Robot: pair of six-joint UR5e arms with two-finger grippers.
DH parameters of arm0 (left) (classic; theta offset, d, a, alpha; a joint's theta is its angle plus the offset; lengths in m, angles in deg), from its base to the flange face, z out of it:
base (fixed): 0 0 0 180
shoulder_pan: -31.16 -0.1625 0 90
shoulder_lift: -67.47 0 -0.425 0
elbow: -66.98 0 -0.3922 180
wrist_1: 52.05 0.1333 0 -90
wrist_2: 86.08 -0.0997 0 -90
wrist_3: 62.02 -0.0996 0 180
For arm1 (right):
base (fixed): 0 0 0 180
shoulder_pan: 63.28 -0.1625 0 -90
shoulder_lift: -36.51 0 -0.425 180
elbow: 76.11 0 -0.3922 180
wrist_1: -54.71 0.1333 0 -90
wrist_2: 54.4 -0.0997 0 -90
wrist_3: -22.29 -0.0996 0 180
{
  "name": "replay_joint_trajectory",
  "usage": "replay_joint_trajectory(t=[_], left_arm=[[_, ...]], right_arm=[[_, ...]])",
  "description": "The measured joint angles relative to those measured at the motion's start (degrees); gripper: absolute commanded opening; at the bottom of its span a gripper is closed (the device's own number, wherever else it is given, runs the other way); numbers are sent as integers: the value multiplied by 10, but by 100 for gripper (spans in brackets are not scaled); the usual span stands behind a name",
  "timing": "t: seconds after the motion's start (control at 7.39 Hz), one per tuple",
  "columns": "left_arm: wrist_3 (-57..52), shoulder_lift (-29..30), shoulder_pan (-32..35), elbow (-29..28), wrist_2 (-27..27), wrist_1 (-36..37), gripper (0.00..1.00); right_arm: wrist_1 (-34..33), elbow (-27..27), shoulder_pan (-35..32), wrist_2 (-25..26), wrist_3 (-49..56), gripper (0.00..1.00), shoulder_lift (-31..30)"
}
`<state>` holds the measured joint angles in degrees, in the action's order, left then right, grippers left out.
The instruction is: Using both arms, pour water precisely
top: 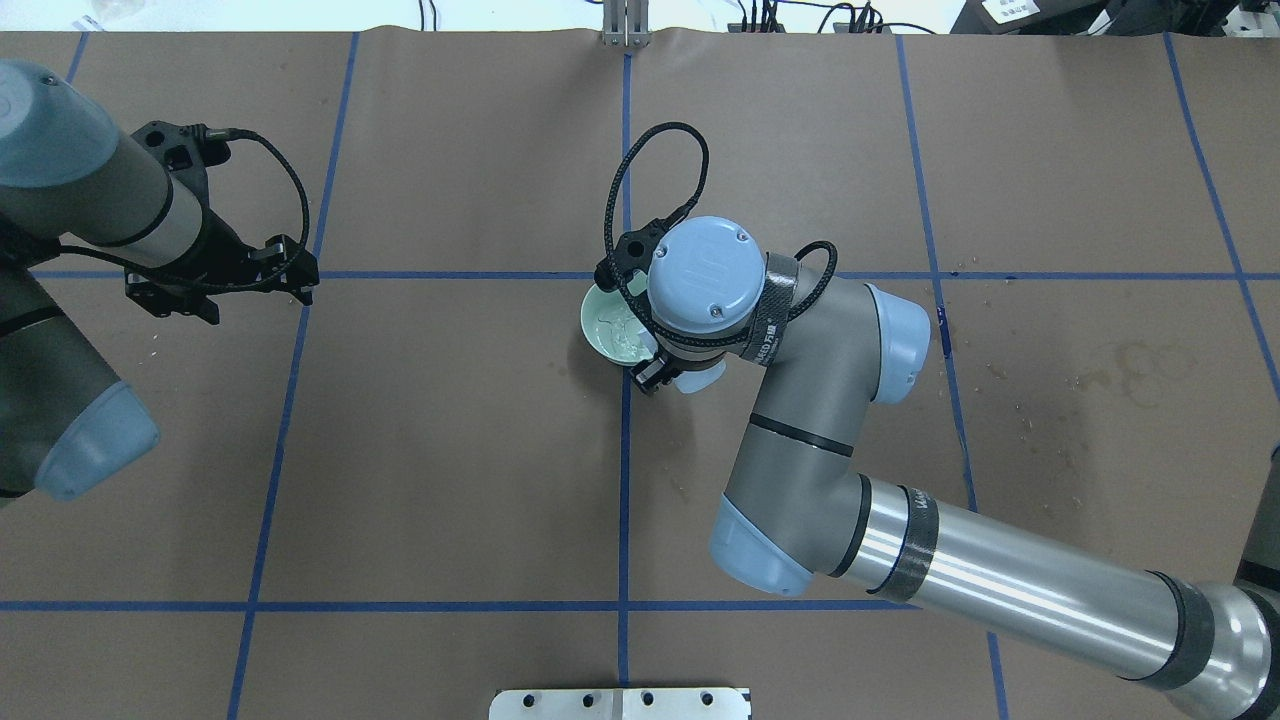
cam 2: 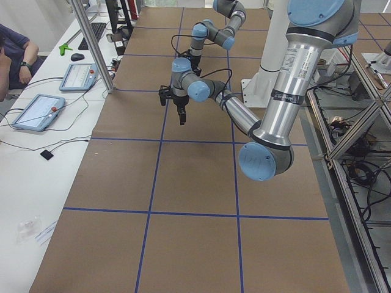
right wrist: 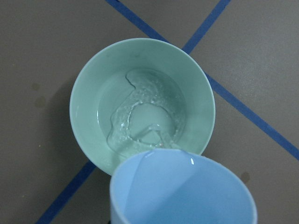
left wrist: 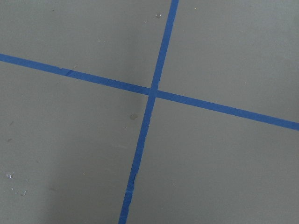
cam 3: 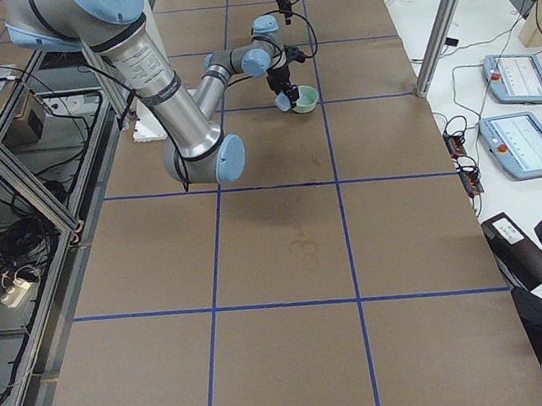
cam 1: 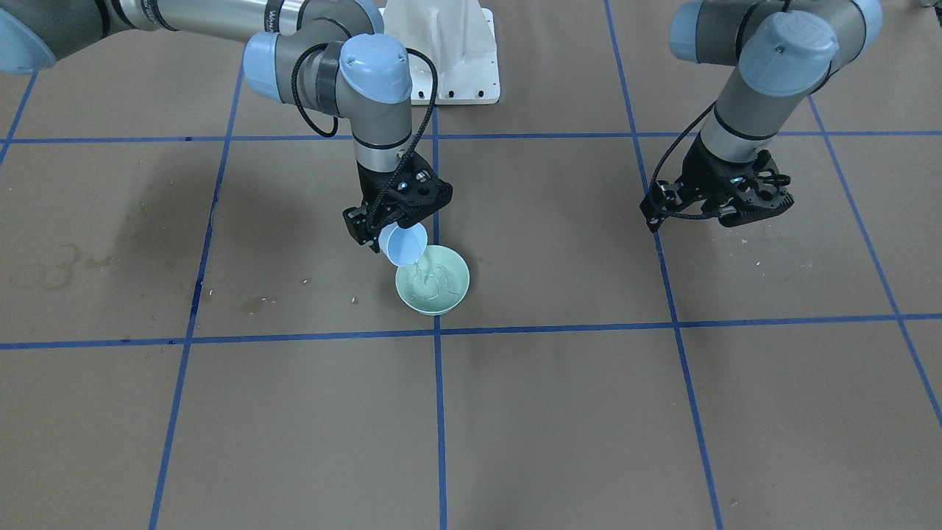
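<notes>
Our right gripper is clamped on the cup and tips it so its lip hangs just over the near rim of the bowl. We judge this is so the thin stream drops inside and does not splash the table. The water lies as a shallow rippled pool in the bowl's bottom, with a trickle running from the cup's lip. Our left gripper hangs well apart over bare table, likely to stay clear of the pour. Its jaws are wide apart.
</notes>
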<state>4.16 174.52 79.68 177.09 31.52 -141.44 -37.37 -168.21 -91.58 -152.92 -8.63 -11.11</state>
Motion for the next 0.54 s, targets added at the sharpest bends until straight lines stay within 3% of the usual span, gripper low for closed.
replay_joint_trajectory(t=[0.54], left_arm=[[1,-1,0,1,0,0,100]], right_arm=[[-39,19,0,-7,9,0,31]])
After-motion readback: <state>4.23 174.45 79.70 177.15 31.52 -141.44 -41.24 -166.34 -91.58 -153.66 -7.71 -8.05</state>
